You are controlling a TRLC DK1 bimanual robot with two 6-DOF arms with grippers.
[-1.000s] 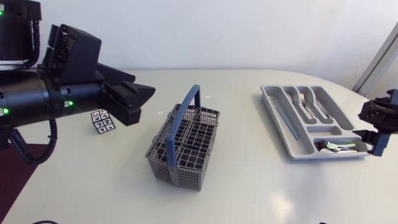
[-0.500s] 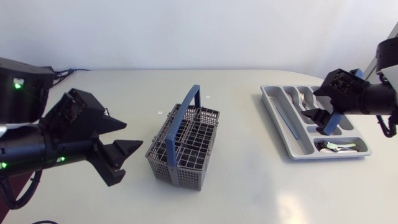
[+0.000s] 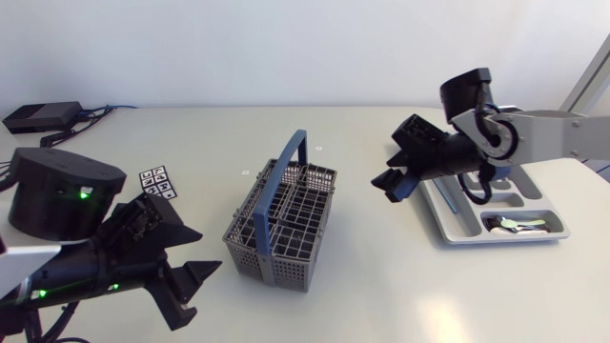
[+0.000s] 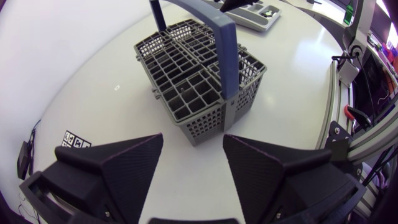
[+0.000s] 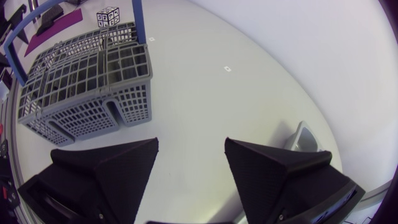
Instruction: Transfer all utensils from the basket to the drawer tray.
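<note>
a pale, bare-topped table (image 3: pixel 381 295) against a plain white wall. near its middle stands the basket (image 3: pixel 253 255), grey mesh with a blue handle (image 3: pixel 289 157) arching over it. the tray (image 3: pixel 496 238) lies well apart from it on the right side, grey, with some cutlery (image 3: pixel 515 225) in its front compartment; the right arm covers the tray's far half. a small black-and-white cube (image 3: pixel 158 182) lies left of the basket, and a black box (image 3: pixel 40 116) with cables sits at the far left corner.

the left gripper (image 3: pixel 210 250) hangs low at the near left, pointing at the basket and near it without touching. in the left wrist view its fingers (image 4: pixel 124 168) are spread wide with only table between them, the basket (image 4: pixel 205 121) just ahead and the tray (image 4: pixel 261 15) far beyond.

the right gripper (image 3: pixel 384 189) is above the table between basket and tray, just beside the tray's left rim, pointing toward the basket. in the right wrist view its fingers (image 5: pixel 112 168) are also spread wide over bare table; the basket (image 5: pixel 81 74) is ahead, and a corner of the tray (image 5: pixel 305 138) shows beside one finger.
</note>
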